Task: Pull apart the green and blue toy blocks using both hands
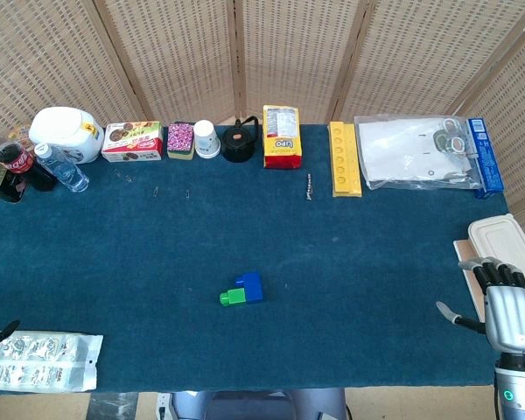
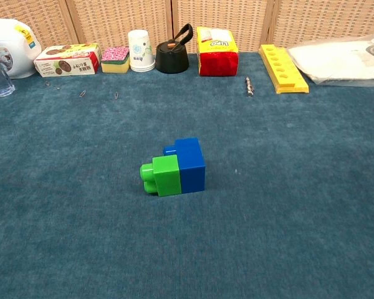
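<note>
Blue carpet-like cloth (image 1: 350, 289) covers the whole table, soft enough that the blocks should not skid much when you press in on them. Nearest you, the right hand (image 1: 510, 311) hangs at the table's right edge, holding nothing, fingers extended and thumb out to the side. Of the left hand only a dark fingertip or two seems to peek in at the left edge, so you cannot tell how it lies. A blister pack (image 1: 37, 360) sits at the near left corner.

Mid-table, well apart from both hands, the green block (image 2: 164, 175) is plugged into the blue block (image 2: 190, 164), green to the left. They look like light, rigid, smooth plastic: grip each on its flat side faces, one per hand, and pull straight apart.

Beyond, a row of boxes, a cup and bottles lines the far edge before wicker screens (image 1: 297, 52).
</note>
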